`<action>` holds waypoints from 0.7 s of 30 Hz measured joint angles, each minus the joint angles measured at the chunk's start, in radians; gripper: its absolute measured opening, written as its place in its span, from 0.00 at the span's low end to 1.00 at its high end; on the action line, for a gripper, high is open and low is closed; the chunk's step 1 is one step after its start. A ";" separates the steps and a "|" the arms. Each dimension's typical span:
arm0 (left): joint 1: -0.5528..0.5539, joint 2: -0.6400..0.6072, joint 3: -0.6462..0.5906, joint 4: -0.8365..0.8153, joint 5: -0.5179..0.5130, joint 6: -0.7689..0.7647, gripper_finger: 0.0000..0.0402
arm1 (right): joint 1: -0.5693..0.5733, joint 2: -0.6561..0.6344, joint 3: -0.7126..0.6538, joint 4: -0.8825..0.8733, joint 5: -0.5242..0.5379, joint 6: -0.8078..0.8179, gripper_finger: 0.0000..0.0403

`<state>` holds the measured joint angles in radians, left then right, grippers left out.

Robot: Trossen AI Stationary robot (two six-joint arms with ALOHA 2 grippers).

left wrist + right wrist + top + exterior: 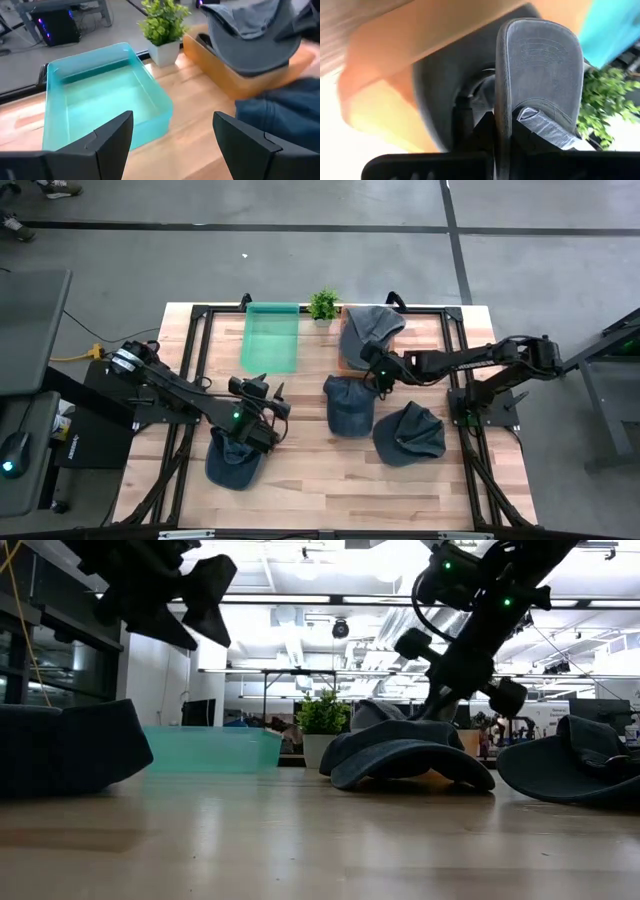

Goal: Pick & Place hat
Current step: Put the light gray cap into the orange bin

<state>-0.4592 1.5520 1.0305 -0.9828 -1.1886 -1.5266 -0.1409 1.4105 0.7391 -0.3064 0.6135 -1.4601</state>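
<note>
A grey cap (372, 328) lies over an orange box (235, 82) at the table's far side, next to a small potted plant (322, 305). My right gripper (381, 372) is at the cap's near end, shut on its brim. Three dark blue caps rest on the table: one mid-table (348, 406), one nearer and to the right (410, 434), and one near the left (234, 461). My left gripper (268, 406) hovers open above the table, just beyond the left cap, touching nothing. A teal bin (272, 337) stands at the far side. My right gripper pinches the grey cap's brim (503, 100) between its two fingers (489, 132); the brim shows edge-on between them. The arm reaches in from the table's right, roughly level. The cap's crown (250, 35) lies on the orange box.
The teal bin (100, 95) is open and holds nothing that I can see. The plant (162, 25) stands between the bin and the box. The mid-table blue cap (410, 755) lies just on the near side of my right gripper. Bare wood shows along the table's near edge.
</note>
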 joint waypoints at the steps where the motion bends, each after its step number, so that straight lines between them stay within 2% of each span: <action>1: 0.000 0.000 -0.001 0.017 0.006 0.021 0.67 | -0.004 0.000 0.000 -0.012 -0.003 -0.012 0.01; 7: 0.000 -0.008 -0.001 0.121 0.061 0.165 0.67 | -0.031 0.000 0.000 -0.067 -0.016 -0.111 0.01; 10: 0.001 -0.007 0.000 0.178 0.087 0.239 0.67 | -0.033 0.000 0.000 -0.072 0.014 -0.200 0.02; 13: 0.001 -0.007 0.000 0.239 0.106 0.309 0.67 | -0.029 0.000 0.000 -0.072 0.012 -0.275 0.05; 17: 0.001 -0.007 0.000 0.290 0.118 0.362 0.67 | -0.028 0.000 0.000 -0.072 -0.013 -0.293 0.10; 21: 0.001 -0.007 0.000 0.312 0.129 0.377 0.67 | -0.028 0.000 0.000 -0.071 -0.018 -0.295 0.10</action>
<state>-0.4583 1.5452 1.0302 -0.6709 -1.0592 -1.1497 -0.1688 1.4105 0.7391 -0.3776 0.5956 -1.7550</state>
